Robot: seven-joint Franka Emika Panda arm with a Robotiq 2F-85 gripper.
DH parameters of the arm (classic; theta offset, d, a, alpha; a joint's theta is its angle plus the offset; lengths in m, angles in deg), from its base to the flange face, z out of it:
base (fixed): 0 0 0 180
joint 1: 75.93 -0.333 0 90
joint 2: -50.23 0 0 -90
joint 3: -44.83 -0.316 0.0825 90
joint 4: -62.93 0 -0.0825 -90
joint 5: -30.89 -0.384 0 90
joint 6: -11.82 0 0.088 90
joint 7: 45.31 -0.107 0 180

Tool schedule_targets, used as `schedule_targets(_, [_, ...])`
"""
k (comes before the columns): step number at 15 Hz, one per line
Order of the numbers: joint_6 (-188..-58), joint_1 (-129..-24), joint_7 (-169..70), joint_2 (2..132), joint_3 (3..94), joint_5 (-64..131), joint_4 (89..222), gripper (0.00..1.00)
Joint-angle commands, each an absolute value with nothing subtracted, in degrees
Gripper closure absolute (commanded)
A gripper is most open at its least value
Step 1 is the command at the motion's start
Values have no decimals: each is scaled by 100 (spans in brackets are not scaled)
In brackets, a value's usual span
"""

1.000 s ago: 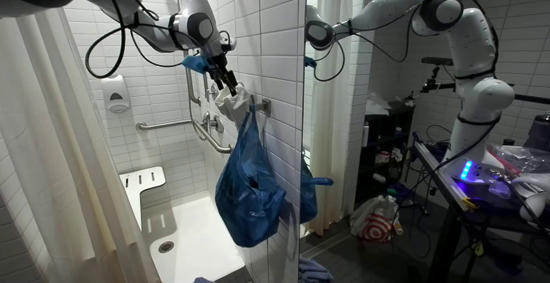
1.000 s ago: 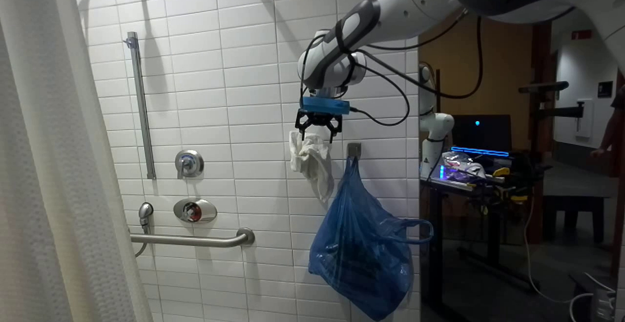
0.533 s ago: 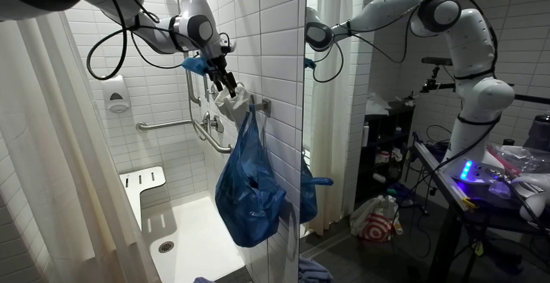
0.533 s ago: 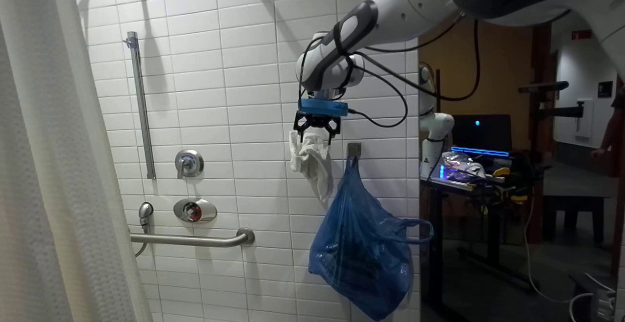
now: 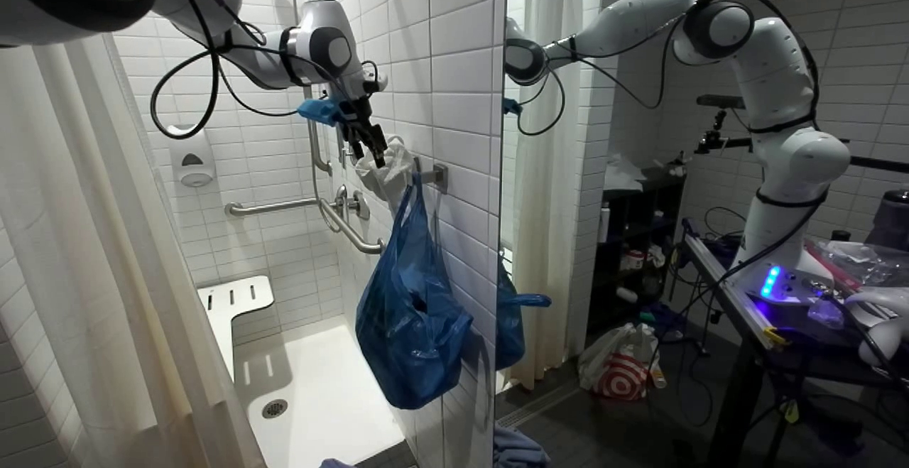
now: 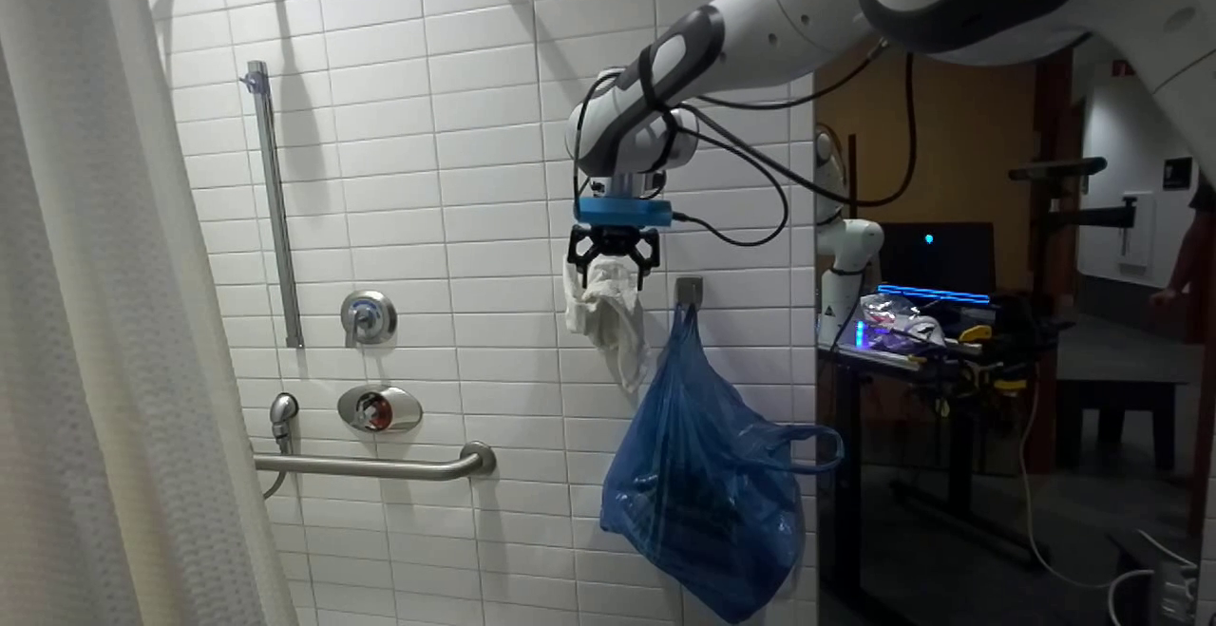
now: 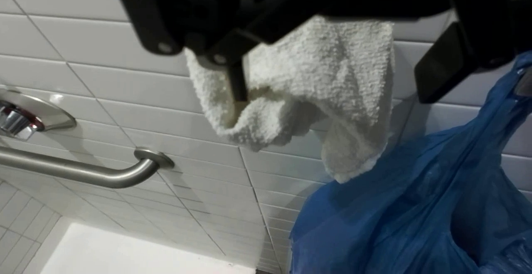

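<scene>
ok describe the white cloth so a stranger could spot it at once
Find the white-tiled shower wall, then the blue plastic bag hanging from a metal hook. In both exterior views, the white terry cloth hangs left of that hook, right at the spread fingers. Its crumpled, nubby fabric sets it apart from the smooth wall and glossy bag.

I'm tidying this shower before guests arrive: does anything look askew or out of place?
Yes: the blue bag hangs askew. In an exterior view only one handle seems caught on the wall hook, while a loose handle sticks out sideways. The white cloth near the claw is crumpled, and I see no spill.
</scene>
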State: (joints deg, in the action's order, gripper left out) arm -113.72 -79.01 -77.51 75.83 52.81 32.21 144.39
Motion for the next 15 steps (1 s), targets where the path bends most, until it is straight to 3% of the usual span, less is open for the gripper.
schedule_targets(1, [-10988,-7839,-7685,7774,5215,3220,14049,0])
schedule_targets(8, [-10965,-7790,-7621,8000,5213,3186,13739,0])
schedule_targets(9, [-10938,-7766,-7609,8144,5197,3152,13546,5])
schedule_targets(10, [-10956,-7763,-7610,8063,5206,3155,13663,27])
schedule_targets(12, [-10945,-7745,-7608,8169,5203,3144,13530,30])
schedule_targets(15, [-10935,-7737,-7621,8171,5215,3154,13528,52])
